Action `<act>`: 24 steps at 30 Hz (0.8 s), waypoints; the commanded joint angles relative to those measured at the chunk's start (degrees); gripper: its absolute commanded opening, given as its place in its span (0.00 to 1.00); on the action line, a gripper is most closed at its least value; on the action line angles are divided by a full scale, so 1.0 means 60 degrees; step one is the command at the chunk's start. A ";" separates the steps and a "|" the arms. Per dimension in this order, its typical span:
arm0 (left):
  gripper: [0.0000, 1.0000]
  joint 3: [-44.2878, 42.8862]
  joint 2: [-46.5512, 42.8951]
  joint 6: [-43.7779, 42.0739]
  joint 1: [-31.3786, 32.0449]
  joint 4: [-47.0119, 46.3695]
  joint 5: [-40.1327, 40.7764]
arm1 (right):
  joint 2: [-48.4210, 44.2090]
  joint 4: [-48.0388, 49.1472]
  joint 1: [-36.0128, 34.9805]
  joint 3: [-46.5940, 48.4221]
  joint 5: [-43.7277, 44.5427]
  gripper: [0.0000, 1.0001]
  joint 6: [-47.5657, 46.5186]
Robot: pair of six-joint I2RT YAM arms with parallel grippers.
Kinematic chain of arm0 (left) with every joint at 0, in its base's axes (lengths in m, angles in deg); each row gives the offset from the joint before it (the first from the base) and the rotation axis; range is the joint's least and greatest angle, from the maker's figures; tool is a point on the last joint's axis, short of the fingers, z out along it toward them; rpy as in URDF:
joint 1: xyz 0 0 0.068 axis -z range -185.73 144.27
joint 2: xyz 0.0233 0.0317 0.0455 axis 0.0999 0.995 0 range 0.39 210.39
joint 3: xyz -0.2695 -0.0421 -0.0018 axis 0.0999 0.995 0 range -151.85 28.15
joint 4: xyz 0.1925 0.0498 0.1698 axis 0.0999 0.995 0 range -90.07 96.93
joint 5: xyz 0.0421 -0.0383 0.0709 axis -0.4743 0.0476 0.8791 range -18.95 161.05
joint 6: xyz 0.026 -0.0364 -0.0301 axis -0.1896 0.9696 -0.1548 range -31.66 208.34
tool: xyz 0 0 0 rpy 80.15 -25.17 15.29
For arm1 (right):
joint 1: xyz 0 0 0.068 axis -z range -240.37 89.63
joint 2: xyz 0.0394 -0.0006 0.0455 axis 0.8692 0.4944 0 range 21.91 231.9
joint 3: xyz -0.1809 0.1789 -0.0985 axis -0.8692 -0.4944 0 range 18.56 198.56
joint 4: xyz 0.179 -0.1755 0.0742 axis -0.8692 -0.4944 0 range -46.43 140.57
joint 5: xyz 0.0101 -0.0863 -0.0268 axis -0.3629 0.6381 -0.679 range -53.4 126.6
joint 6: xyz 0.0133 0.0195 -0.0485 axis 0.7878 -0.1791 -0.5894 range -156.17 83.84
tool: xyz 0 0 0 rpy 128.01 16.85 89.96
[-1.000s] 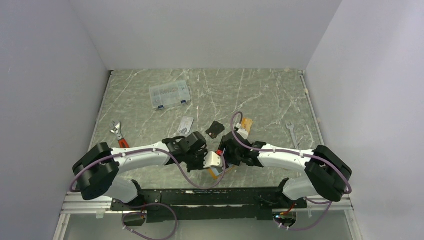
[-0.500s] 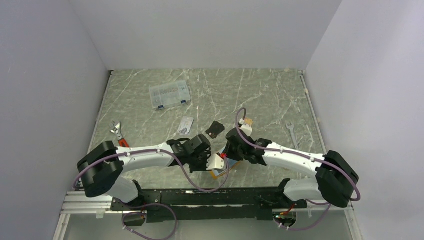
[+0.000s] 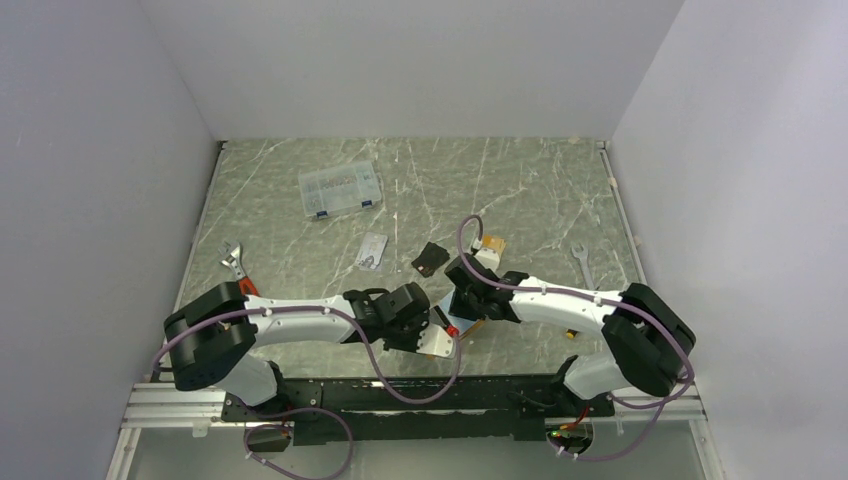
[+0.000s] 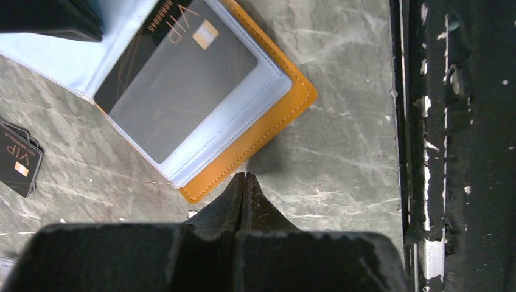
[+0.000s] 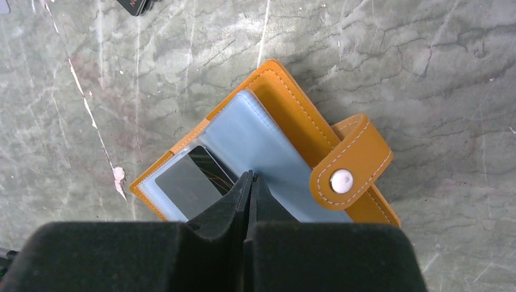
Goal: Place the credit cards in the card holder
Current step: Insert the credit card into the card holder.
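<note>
Wallet (image 5: pixel 291 102) lies open mid-frame in the right wrist view, snap tab (image 5: pixel 350 167) at right, black card (image 5: pixel 191 176) tucked in its pale blue sleeve. Right gripper (image 5: pixel 249 180) has its fingers pressed together, tips over that sleeve, nothing visibly held. Left gripper (image 4: pixel 244 178), fingers likewise closed and empty, sits lower centre, just beside the wallet's orange edge. More black cards (image 4: pixel 18 163) lie at the left edge.

The left arm (image 3: pixel 290 318) and right arm (image 3: pixel 565 305) rise from a black base rail (image 3: pixel 400 400). Both have white tubular shells, bulky black joint housings (image 3: pixel 200 345) and a looping purple cable (image 3: pixel 461 238). Farthest from the rail, the matte black jaws taper to thin points.
</note>
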 commanded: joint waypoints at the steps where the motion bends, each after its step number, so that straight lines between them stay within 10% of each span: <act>1: 0.00 0.0175 0.0104 -0.0535 0.0143 -0.0707 0.0644 | 0.0032 0.0334 0.0002 0.0097 -0.0021 0.00 0.0029; 24: 0.00 0.0512 0.0379 -0.0844 0.0279 -0.1237 0.1733 | -0.0226 0.1678 -0.0327 -0.0860 -0.1525 0.00 0.0225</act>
